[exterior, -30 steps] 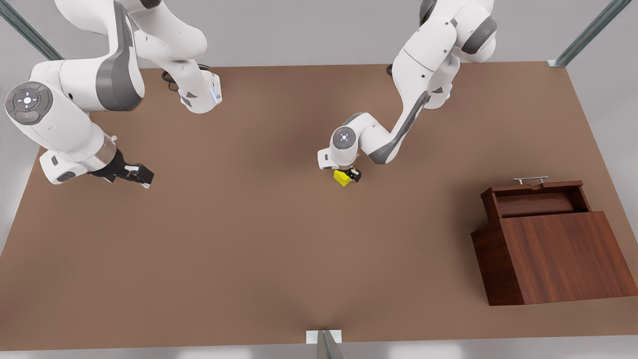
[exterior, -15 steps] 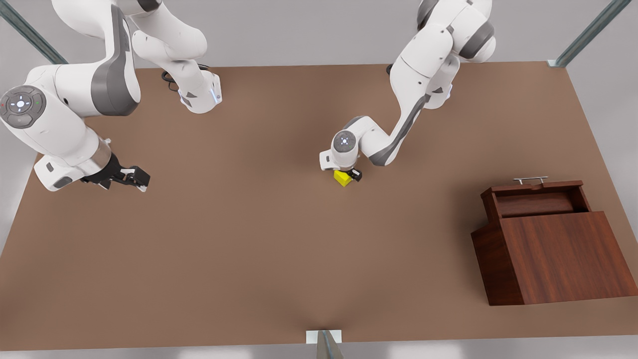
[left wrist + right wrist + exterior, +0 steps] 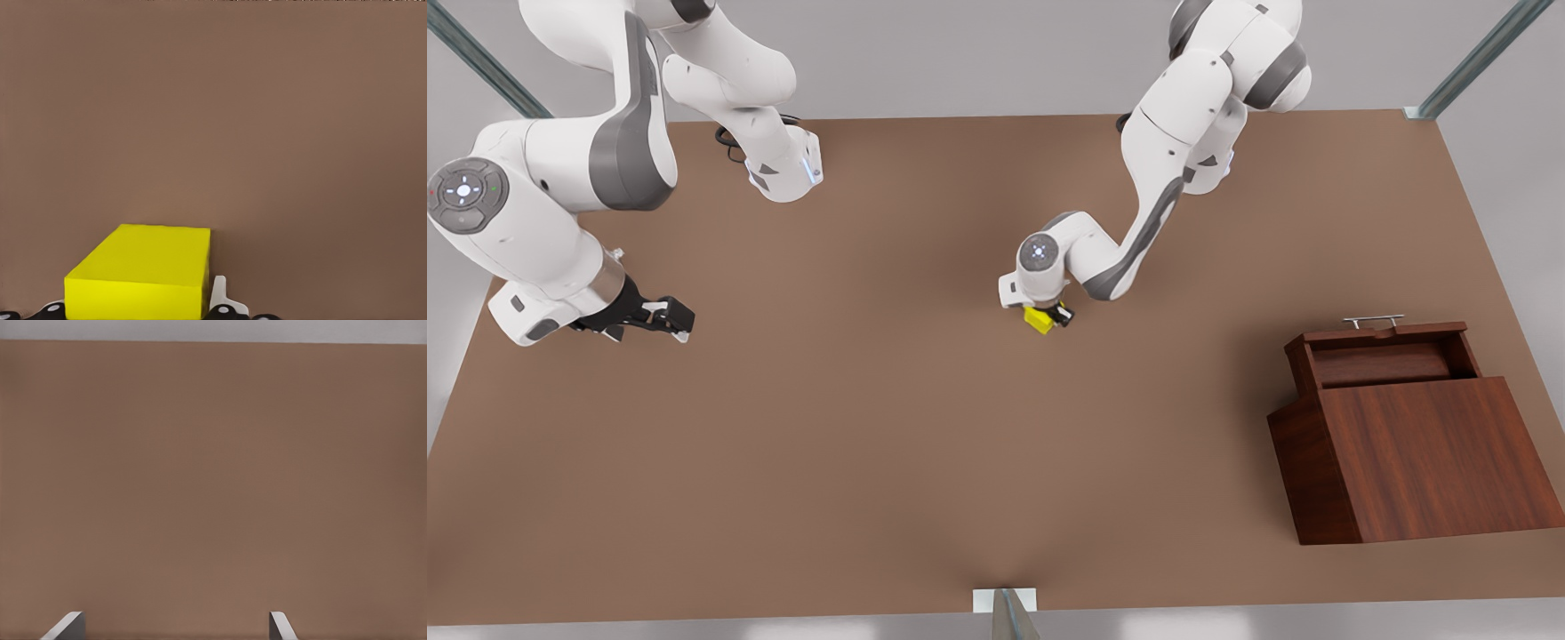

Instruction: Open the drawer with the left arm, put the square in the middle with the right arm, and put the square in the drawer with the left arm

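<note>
A: Front view's left first. What's there?

B: The right gripper hangs low over the table near the left edge, holding nothing. In the right wrist view two pale fingertips stand wide apart with bare brown tabletop between them. That arm waits.

A: Centre?

B: The left gripper points down at the middle of the table, under its white wrist. The square sits right at it, yellow, partly covered by the wrist from above.

A: Gripped?

B: The left wrist view shows the square between the fingers, a pale fingertip touching its side. The other side is cut off at the picture's edge, so it looks closed on the square, fingers about its width apart. Whether the square is touching the table or just above it, cannot tell.

A: Right side?

B: The cabinet, dark reddish wood with a sloped top, sits near the table's right edge. The drawer is pulled out on its far side, open, with nothing visible in the tray. The silver handle is on the drawer's far edge.

A: Square versus drawer?

B: Well apart. The square is mid-table, the drawer far off to the right.
</note>
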Controlling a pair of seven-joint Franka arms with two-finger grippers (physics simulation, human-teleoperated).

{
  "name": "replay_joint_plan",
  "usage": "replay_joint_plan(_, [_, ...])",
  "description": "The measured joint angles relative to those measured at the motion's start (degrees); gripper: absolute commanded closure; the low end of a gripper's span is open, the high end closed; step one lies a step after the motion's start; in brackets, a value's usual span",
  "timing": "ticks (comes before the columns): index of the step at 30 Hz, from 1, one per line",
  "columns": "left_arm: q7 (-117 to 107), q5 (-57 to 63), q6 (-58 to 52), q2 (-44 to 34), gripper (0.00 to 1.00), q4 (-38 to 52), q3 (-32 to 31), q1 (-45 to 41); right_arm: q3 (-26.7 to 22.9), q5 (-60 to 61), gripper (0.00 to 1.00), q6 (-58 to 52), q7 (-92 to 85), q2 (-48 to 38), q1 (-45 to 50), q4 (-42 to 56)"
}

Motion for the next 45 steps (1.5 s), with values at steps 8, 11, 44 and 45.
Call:
replay_joint_plan(8, [-1.5,-5.3,0.2,-0.8,0.33,0.3,0.8,0.7,0.0,0.0,0.0,0.0,-0.8,0.0,0.0,0.0])
replay_joint_plan(11, [-1.0,-6.2,0.2,-1.4,0.33,0.4,0.9,0.8,0.0,0.0,0.0,0.0,-1.1,0.1,0.0,0.0])
replay_joint_plan(44, [3.1,-11.1,-22.3,-22.3,0.33,4.8,13.7,49.0,0.0,0.1,0.0,0.0,-2.1,0.1,0.1,0.2])
replay_joint_plan(45, [4.8,-10.8,-21.6,-22.0,0.33,4.8,13.7,49.5,0.0,0.1,0.0,0.1,-2.1,0.1,0.1,0.2])
